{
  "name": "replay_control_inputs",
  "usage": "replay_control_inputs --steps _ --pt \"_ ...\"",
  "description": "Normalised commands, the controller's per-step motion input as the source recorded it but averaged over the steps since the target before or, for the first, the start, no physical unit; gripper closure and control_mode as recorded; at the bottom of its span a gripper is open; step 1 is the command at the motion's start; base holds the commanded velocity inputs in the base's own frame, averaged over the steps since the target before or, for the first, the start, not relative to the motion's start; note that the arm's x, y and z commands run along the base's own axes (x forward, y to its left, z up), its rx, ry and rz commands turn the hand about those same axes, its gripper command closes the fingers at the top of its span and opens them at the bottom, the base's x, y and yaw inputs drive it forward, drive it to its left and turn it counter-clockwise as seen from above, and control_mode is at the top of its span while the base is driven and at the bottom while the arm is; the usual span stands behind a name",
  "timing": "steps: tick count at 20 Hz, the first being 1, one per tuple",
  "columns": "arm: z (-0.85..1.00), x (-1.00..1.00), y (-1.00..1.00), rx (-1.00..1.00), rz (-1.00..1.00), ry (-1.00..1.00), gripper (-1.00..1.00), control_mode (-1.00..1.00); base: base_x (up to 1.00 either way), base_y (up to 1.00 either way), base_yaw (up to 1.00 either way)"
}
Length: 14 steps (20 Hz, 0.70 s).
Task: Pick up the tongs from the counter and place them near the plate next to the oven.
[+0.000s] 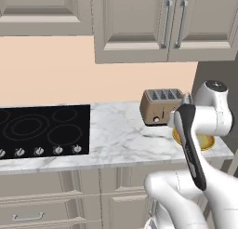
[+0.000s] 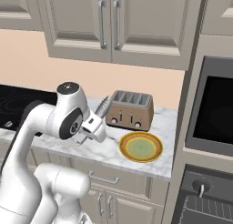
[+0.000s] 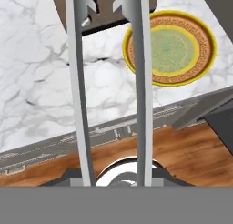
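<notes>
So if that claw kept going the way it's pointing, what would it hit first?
Probably the toaster: the tongs held in the claw stick out toward it, their tips nearly there. The plate lies off to one side. Depth is hard to judge.

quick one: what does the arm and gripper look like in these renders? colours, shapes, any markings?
Glossy white rounded arm links, with dark grey joint caps and a long black inlay strip on the forearm. The round cap at the top is dark with a small light ring. Gripper body is white and blocky. No cables or logos visible.
</notes>
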Motion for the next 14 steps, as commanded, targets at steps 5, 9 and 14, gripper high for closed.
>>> replay_control_inputs --steps 5,9,14 --pt "-0.77 0.75 0.00 -0.05 0.10 0.24 1.00 -1.00 0.00 0.00 0.00" --pt "-0.72 0.60 -0.09 0.00 0.07 0.13 1.00 -1.00 0.00 0.00 0.00" --pt "-0.60 0.45 -0.43 0.00 0.01 0.04 1.00 -1.00 0.00 0.00 0.00"
